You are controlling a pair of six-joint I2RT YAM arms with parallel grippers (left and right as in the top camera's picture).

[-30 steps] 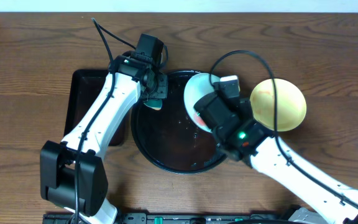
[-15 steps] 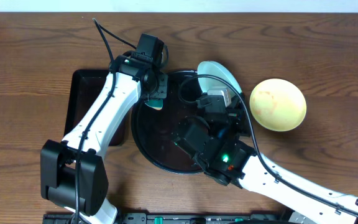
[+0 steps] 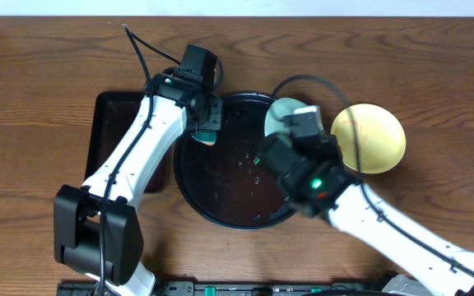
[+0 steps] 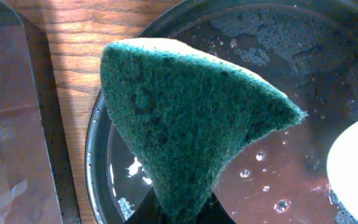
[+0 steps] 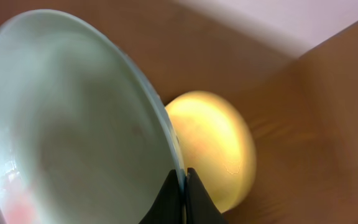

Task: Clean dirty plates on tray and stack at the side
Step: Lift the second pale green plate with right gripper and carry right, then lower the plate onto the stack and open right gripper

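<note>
Sponge (image 4: 191, 124) is hanging clenched in the left gripper (image 4: 180, 208), over the left rim of the tray (image 3: 212, 210). Rightward, the right gripper (image 5: 183, 186) is pinching the pale blue plate (image 5: 73, 124) by its edge, tilted steeply over the tray's right rim. The yellow plate (image 3: 378, 140) is lying just beyond on the tabletop (image 3: 434, 90), nearest this arm.

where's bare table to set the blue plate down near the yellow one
Bare wood lies right of the yellow plate, out to the picture's edge, and behind it along the far side. Left of the rectangular tray is also free. It is crowded between the round tray and the yellow plate, where the right end effector holds the blue plate.
</note>
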